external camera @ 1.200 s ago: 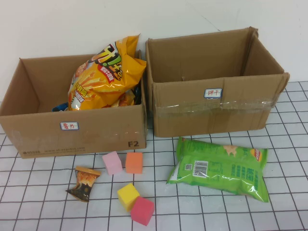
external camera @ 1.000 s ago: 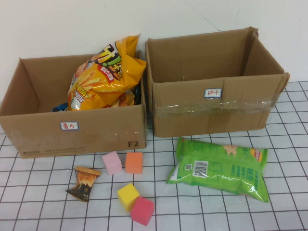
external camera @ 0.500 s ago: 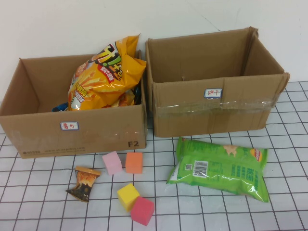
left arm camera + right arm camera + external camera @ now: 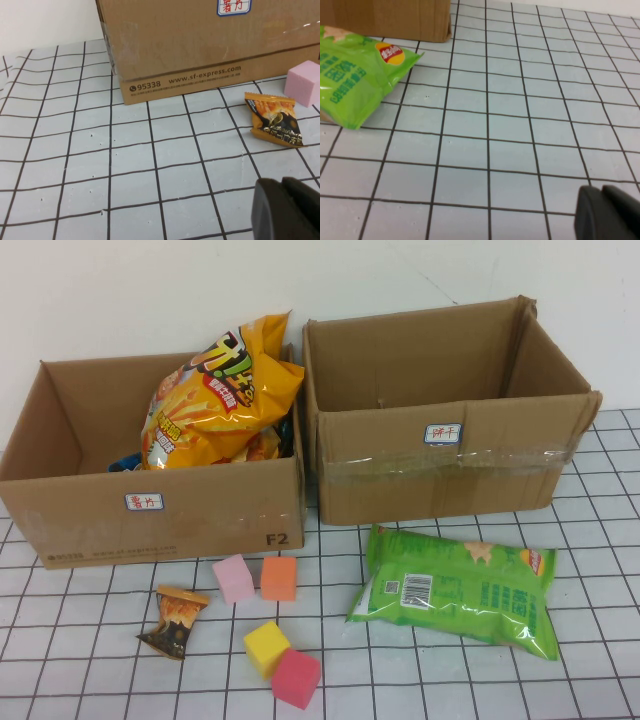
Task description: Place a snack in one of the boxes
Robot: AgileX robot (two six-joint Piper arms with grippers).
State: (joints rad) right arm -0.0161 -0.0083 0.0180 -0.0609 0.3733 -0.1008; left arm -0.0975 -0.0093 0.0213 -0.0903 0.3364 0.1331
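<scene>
Two open cardboard boxes stand at the back. The left box (image 4: 150,505) holds a big yellow chip bag (image 4: 215,395); the right box (image 4: 450,465) shows nothing inside. A green snack bag (image 4: 455,585) lies flat in front of the right box and shows in the right wrist view (image 4: 350,80). A small orange-brown snack packet (image 4: 175,620) lies in front of the left box, also in the left wrist view (image 4: 274,120). My left gripper (image 4: 285,187) is shut and empty, low over the table short of the packet. My right gripper (image 4: 601,192) is shut and empty, off to the side of the green bag. Neither arm shows in the high view.
Foam cubes lie between the snacks: pink (image 4: 233,578), orange (image 4: 279,578), yellow (image 4: 266,648) and red (image 4: 296,678). The pink cube also shows in the left wrist view (image 4: 303,82). The gridded table (image 4: 600,540) runs bare to the right of the green bag.
</scene>
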